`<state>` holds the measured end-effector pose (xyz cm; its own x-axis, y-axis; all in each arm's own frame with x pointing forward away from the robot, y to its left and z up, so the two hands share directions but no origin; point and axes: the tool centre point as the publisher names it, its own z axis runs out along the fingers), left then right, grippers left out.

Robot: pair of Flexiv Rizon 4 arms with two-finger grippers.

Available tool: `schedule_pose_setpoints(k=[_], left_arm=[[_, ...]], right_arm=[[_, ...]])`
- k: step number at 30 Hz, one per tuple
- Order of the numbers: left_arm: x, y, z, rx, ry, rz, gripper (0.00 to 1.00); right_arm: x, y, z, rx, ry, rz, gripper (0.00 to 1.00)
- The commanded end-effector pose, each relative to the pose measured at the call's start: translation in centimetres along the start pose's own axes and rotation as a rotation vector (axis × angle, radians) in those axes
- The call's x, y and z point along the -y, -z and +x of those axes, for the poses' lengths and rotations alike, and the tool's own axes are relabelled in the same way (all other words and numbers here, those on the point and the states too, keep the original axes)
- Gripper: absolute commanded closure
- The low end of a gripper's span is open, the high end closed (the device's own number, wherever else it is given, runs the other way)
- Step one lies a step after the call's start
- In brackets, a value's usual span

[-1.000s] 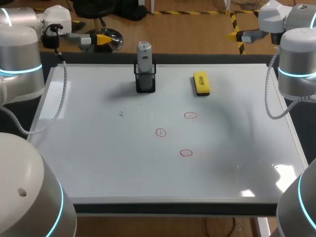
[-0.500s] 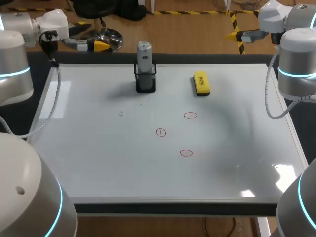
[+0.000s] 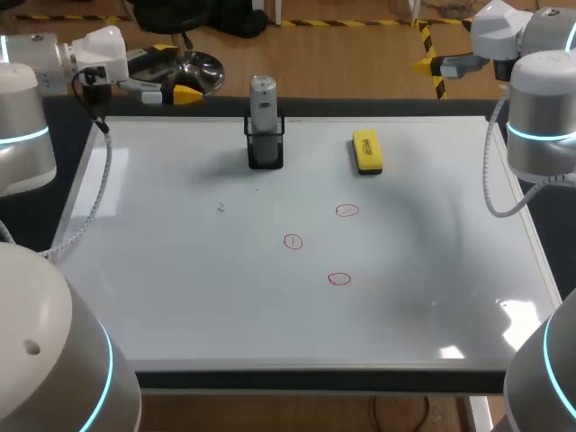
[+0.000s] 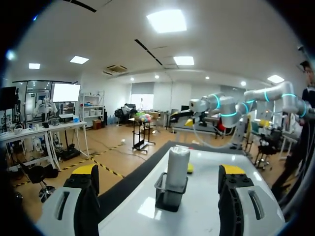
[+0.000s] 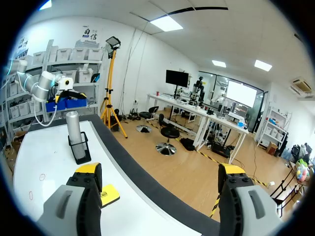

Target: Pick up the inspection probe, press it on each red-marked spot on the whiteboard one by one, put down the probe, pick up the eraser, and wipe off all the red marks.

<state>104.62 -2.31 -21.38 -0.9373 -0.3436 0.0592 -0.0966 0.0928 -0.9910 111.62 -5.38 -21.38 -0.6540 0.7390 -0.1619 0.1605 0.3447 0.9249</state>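
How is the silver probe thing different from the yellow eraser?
The probe is a silvery-grey cylinder; the eraser is a flat yellow block. The probe stands upright in a black holder, while the eraser lies flat right on the whiteboard. The probe rises taller than the low eraser. Both sit near the whiteboard's far edge.

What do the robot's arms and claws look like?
The left arm and right arm are thick silver-grey tubes with glowing cyan rings, each with a white cable. The left claw and right claw have two grey fingers with yellow tips.
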Motion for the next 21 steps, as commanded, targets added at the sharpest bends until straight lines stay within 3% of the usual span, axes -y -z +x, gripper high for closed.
schedule_pose_setpoints(k=[1,21], left_arm=[[-0.3,-0.7,-0.1,-0.029,-0.005,0.003,0.00],[-1.7,-3.8,1.8,-0.131,-0.018,0.021,0.00]], right_arm=[[0.0,0.0,0.0,-0.001,0.000,0.000,0.00],[0.0,0.0,0.0,-0.001,0.000,0.000,0.00]])
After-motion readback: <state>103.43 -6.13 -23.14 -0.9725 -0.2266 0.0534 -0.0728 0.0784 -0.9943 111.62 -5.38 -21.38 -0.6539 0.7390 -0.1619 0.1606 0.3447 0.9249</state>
